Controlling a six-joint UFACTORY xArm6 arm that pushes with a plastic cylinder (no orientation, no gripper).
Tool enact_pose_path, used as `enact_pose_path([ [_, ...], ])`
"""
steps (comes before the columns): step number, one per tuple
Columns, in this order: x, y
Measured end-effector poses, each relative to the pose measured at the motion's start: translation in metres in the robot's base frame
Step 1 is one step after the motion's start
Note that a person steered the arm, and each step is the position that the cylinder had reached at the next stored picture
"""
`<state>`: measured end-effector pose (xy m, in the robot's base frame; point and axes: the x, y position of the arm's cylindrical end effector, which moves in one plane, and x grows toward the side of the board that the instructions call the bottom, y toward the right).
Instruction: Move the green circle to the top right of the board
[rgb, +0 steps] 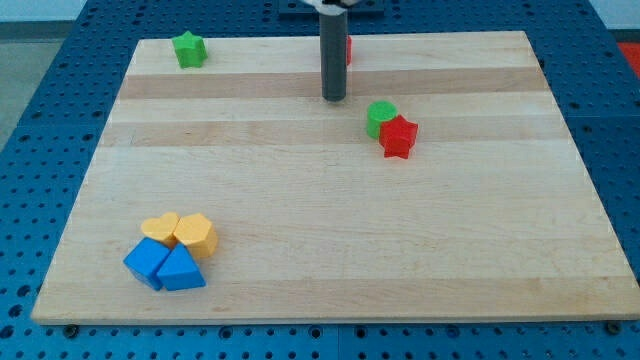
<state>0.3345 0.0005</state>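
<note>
Currently, the small green circular block (380, 117) is found in the upper right part of the pale wooden board (300, 230), well short of the top right corner, and it is touched on its lower right side by a red star-shaped block (399, 136). My tip (334, 98), the blunt lower end of a straight dark rod that holds nothing and has no jaws to open, is set down near the top edge, to the left of the green circle and slightly above it, apart from it. A small red block (347, 46), mostly hidden behind the rod, is seen at the top edge; its shape cannot be told. A green star-shaped block (189, 49) is placed near the top left corner, and two yellow blocks (182, 233) and two blue blocks (163, 265) are clustered near the bottom left corner. For the push to be done well, the tip is best brought round to the circle's lower left side, so that the circle is driven up and rightward toward the corner. It is judged that the red star may be carried along, so contact should be kept centred on the circle and the push kept slow.
</note>
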Motion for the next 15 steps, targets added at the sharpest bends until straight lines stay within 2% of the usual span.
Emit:
enact_pose_path([
  [1, 0.036, 0.0],
  [2, 0.045, 0.011],
  [5, 0.052, 0.094],
  [7, 0.036, 0.111],
  [9, -0.007, 0.121],
  [11, -0.008, 0.169],
  [15, -0.027, 0.211],
])
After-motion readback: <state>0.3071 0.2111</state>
